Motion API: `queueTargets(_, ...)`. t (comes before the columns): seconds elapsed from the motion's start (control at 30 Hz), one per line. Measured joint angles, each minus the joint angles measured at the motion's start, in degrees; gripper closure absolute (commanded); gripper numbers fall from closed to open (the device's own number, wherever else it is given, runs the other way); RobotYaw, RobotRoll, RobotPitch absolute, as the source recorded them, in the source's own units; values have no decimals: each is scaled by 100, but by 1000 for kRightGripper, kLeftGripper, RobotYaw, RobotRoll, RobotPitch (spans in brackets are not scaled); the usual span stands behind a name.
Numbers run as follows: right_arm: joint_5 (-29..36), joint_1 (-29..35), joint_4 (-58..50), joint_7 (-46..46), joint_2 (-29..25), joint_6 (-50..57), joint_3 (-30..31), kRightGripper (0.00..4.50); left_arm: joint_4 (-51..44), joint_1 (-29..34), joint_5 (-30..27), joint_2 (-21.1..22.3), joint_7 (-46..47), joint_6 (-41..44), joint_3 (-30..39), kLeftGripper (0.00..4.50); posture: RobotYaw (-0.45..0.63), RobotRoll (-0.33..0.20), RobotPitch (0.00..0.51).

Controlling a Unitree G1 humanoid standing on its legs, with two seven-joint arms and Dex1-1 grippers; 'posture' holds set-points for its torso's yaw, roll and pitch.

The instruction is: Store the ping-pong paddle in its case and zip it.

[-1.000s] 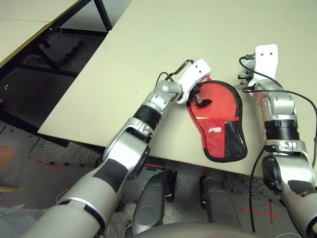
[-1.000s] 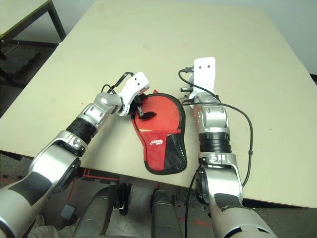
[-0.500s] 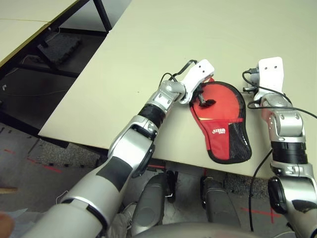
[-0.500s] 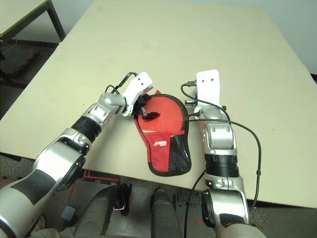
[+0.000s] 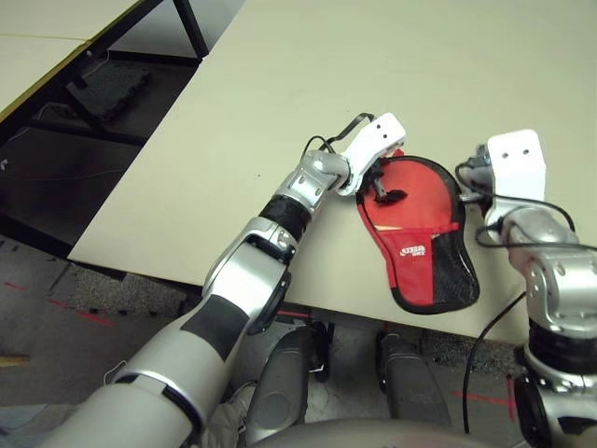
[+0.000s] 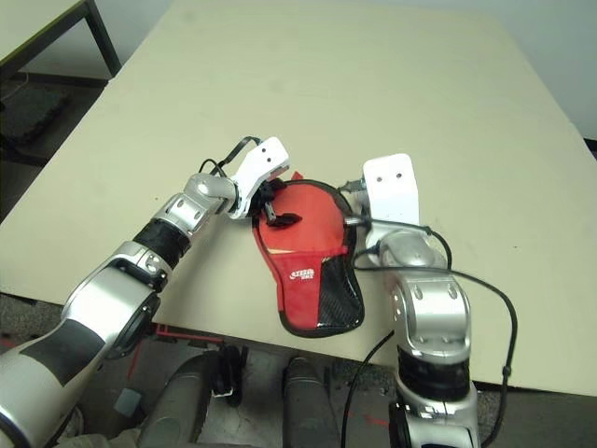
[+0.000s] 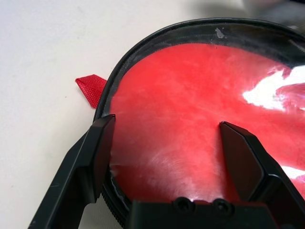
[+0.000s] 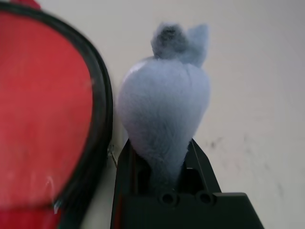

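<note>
On the left, the robot's left arm reaches forward and inward across the cream desk, ending at the round end of the case. The left claw has its two black fingers spread wide apart, one at the black zipper edge of the case and the other over its red face, with nothing clamped between them. Just outside that edge a small red fabric tab lies flat on the desk. The case lies flat near the front edge of the desk, between the two arms, its round end farther from the robot and its narrow end pointing back toward the robot; a white logo and a black mesh pocket show on the narrow half. The red surface seen under the clear panel in the left wrist view may be the paddle's rubber face, but I cannot tell for certain. To the right of the case, the right claw is nearly closed and clamped on a grey fuzzy lump, which sticks out past the fingertips just beside the case's black edge. The right arm, with its white wrist cover, stands on the right side of the case above the desk.
</note>
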Motion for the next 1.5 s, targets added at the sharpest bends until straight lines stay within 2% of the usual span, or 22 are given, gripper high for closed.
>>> queueTargets(0.23, 10, 979, -854, 404, -588, -29, -12, 4044, -128, 44, 5, -33, -143, 0, -11, 0, -191, 0, 309)
queueTargets(0.47, 132, 1578, -1779, 657, -665, 381, -238, 4044, -148, 29, 4, -63, -247, -1, -22, 0, -211, 0, 313)
queueTargets(0.63, 464, 2106, -1874, 624, -649, 365, -411, 4045, -149, 24, 5, -64, -261, -7, -24, 0, -224, 0, 317)
queueTargets(0.87, 1203, 2895, -1984, 130, -718, -53, -708, 4061, -148, 20, 6, -64, -258, -10, -27, 0, -236, 0, 321)
queueTargets(0.97, 1922, 3352, -2002, -299, -912, -402, -957, 4061, -148, 23, 6, -76, -260, -29, -33, 0, -247, 0, 322)
queueTargets(1.07, 2974, 3957, -2004, -928, -1356, -858, -1280, 4061, -148, 21, 5, -91, -262, -58, -41, 0, -258, 0, 323)
queueTargets(1.2, 4817, 4848, -2003, -2208, -2311, -1569, -1619, 4061, -146, -9, 5, -123, -266, -107, -49, 0, -277, 0, 321)
queueTargets(1.3, 5963, 5126, -2003, -3129, -2872, -2004, -1666, 4061, -126, -32, 5, -145, -266, -130, -48, 0, -281, 0, 316)
queueTargets(1.4, 6697, 5125, -1999, -3757, -3100, -2216, -1711, 3107, -96, -46, 5, -161, -261, -188, -43, 0, -278, 0, 309)
queueTargets(1.5, 7390, 4877, -1907, -4010, -3156, -2395, -1985, 2080, -129, -28, 0, -138, -249, -246, 20, 0, -265, 0, 295)
